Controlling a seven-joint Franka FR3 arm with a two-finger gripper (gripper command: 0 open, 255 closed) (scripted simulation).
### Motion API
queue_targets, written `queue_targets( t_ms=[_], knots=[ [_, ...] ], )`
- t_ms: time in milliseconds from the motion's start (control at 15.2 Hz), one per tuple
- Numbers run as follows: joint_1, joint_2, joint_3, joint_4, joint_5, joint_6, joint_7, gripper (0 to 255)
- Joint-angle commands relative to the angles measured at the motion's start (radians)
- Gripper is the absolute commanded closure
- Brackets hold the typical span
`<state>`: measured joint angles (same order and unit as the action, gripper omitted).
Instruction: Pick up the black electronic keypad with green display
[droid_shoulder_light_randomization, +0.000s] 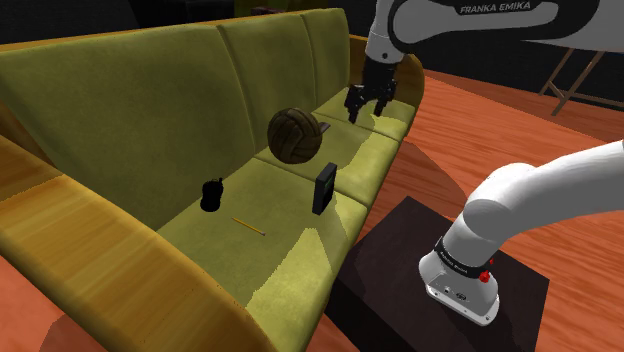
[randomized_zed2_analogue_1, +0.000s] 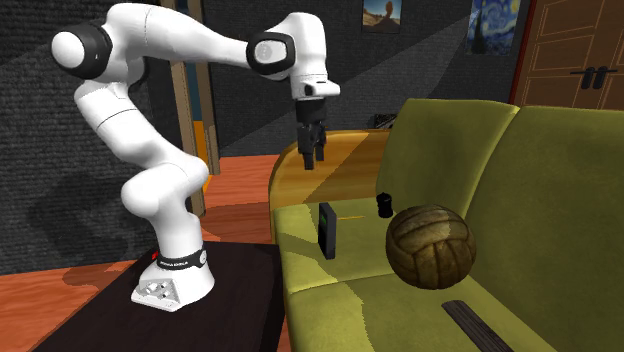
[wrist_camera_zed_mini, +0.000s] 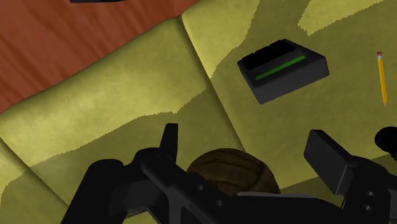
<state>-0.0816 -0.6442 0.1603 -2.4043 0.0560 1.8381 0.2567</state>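
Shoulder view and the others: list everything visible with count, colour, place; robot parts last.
Sofa: one, olive-green, centre of the scene.
Ball: one, brown, on the seat by the backrest.
Keypad: one, black with green display, on edge near the seat's front.
Pencil: one, yellow, on the seat near the keypad.
Small object: one, black, by the backrest; kind unclear.
Flat bar: one, dark, on the seat beyond the ball.
Floor: one, reddish wood, around the sofa.
Stand: one, black, before the sofa.
Arm: one, white, on the stand.
Gripper: one, black, open, above the seat near the ball.
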Motion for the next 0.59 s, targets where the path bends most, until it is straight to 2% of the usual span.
queue_targets(
  t_ms=[0,528],
  knots=[
    [-0.019,0.058,0.025,-0.01,0.022,0.042,0.089,0],
    [-0.072,0.301,0.113,-0.038,0.108,0.223,0.418,0]
  ],
)
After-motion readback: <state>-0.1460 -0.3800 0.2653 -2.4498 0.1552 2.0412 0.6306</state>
